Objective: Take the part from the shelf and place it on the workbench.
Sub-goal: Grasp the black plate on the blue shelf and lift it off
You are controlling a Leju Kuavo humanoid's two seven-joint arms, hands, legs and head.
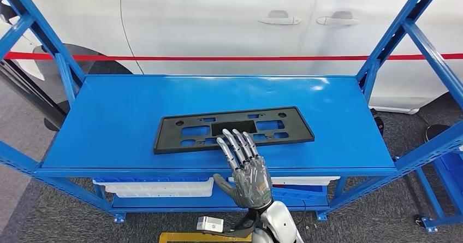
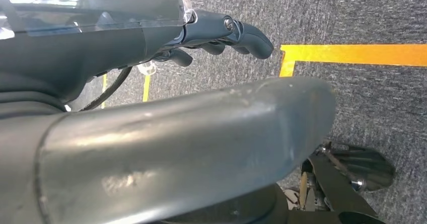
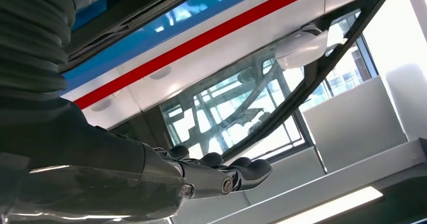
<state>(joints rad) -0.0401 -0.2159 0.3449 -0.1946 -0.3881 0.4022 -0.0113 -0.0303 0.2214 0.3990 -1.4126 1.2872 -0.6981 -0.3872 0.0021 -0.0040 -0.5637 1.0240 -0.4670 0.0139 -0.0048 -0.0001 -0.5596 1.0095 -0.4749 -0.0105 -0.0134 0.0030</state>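
Part [image 1: 233, 128] lies flat on shelf [image 1: 109, 123]; right hand [image 1: 244, 169] fingertips overlap its near edge.

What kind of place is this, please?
Probably a car factory or workshop: a white car stands behind a blue steel shelf holding a black plastic part, and yellow lines mark the grey floor.

My right robot hand [image 1: 247, 169] has silvery segmented fingers [image 1: 233, 147], a dark grey patterned back and a thick dark thumb, with a glossy white-silver forearm shell behind its wrist. Close up, I see a ribbed grey cover behind it and a small round screw at a finger's base. My left robot hand [image 2: 221, 32] has dark grey fingers, a screw and a thin black cable.
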